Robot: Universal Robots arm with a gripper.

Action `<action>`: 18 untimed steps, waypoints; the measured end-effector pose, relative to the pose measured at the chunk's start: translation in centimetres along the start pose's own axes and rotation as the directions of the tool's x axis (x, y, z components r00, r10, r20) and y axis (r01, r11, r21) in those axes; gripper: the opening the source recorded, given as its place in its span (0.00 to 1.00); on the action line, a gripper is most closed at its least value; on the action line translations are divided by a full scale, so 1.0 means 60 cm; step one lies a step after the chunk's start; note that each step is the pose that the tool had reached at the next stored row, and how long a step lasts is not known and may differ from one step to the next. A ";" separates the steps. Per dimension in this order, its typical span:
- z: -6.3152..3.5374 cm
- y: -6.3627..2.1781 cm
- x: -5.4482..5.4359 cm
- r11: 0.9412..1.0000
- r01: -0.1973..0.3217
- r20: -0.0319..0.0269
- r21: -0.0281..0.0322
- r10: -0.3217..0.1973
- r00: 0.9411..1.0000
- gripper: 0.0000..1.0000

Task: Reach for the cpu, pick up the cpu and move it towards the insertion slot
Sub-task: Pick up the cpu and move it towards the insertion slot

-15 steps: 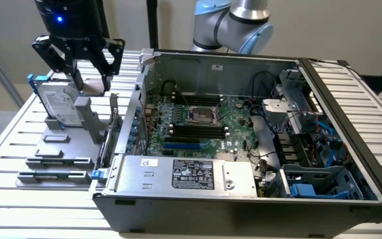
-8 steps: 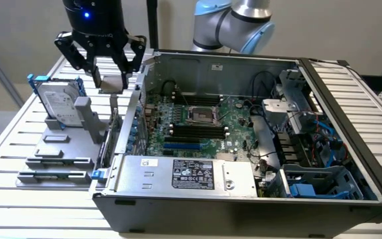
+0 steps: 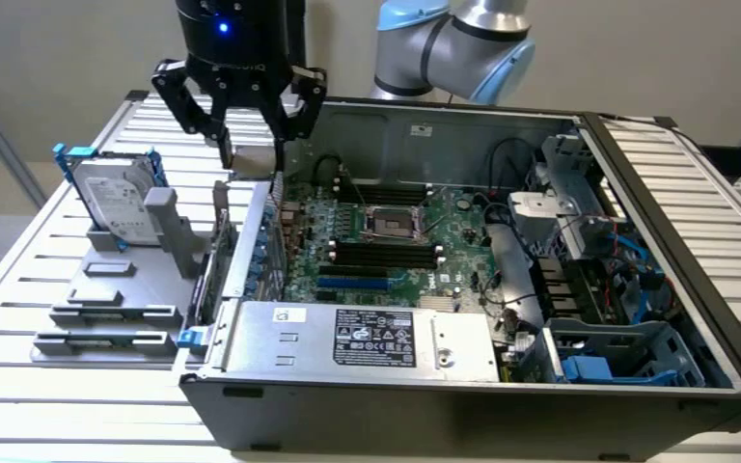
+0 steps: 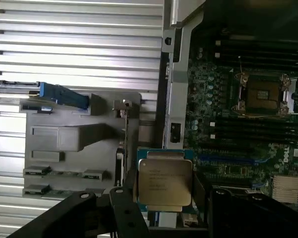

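The cpu (image 4: 165,181) sits clamped between my gripper's (image 3: 252,159) fingers, silvery face toward the wrist camera, printed text across it, blue-green edges showing around the metal lid. In the exterior view I see it as a small pale square (image 3: 254,160) hanging between the black fingers (image 3: 297,108), held in the air above the far edge of the slatted table (image 3: 36,253), just outside the open computer case (image 3: 474,405). The jaws stand wide but closed on the chip's two opposite edges.

The insertion slot (image 3: 394,225) lies on the green board (image 3: 463,253) inside the case, a shiny metal frame around a dark centre, well apart from the chip and lower. In the wrist view I see the same slot (image 4: 262,95) with long black memory slots (image 4: 253,130) on both sides of it. Between the chip and the slot stands the case's side wall (image 3: 262,227), an upright metal edge that I see running just beside the chip in the wrist view.

On the table, toward the exterior view's left, a grey holder (image 3: 120,289) carries a hard drive (image 3: 120,198) standing on edge in a blue bracket. It is near the gripper but not touching it. The air above the board is open around the slot; cables (image 3: 509,159) and a drive cage (image 3: 616,352) crowd the exterior view's right side of the case.
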State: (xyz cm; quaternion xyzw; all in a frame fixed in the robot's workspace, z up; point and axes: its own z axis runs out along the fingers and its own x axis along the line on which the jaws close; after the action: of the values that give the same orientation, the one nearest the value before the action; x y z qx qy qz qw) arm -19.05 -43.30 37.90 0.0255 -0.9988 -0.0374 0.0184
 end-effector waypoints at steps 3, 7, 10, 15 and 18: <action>-0.001 -0.001 -0.023 1.000 0.000 0.000 -0.001 0.000 1.000 0.54; -0.002 -0.003 -0.053 1.000 0.000 0.000 -0.003 0.000 1.000 0.54; -0.003 -0.003 -0.076 1.000 0.000 0.000 -0.003 0.000 1.000 0.54; -0.004 -0.003 -0.113 1.000 0.000 0.000 -0.003 0.000 1.000 0.54; -0.005 0.001 -0.136 1.000 0.000 0.000 -0.003 0.000 1.000 0.54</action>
State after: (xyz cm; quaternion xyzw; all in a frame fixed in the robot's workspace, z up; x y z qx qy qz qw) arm -10.90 -42.84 37.91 0.0255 -0.9987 -0.0392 0.0185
